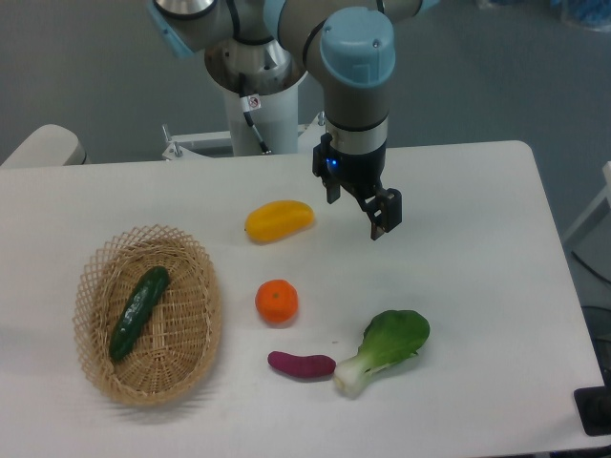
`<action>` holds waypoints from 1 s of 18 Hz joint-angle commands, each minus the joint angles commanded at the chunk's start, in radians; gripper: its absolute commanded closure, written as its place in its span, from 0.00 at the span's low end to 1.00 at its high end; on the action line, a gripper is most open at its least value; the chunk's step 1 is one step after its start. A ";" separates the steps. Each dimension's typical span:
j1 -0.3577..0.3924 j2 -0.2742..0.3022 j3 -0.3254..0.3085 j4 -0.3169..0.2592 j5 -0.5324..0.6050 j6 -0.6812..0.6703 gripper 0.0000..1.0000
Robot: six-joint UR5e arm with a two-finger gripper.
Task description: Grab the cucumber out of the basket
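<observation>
A dark green cucumber point(138, 312) lies lengthwise inside the oval wicker basket point(196, 358) at the left of the table. My gripper point(357, 212) hangs above the table's middle, well to the right of the basket and beyond the yellow fruit. Its two fingers stand apart with nothing between them, so it is open.
A yellow mango-like fruit point(278, 220) lies just left of the gripper. An orange point(277, 301), a purple sweet potato point(301, 364) and a bok choy point(386, 348) sit between the basket and the table's right half. The robot base point(256, 105) stands at the back edge.
</observation>
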 joint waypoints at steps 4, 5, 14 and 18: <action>-0.003 -0.002 0.006 0.000 0.000 0.000 0.00; -0.003 -0.002 0.006 0.000 0.000 0.002 0.00; -0.133 -0.035 -0.048 0.003 -0.012 -0.214 0.00; -0.237 -0.063 -0.037 0.018 -0.015 -0.501 0.00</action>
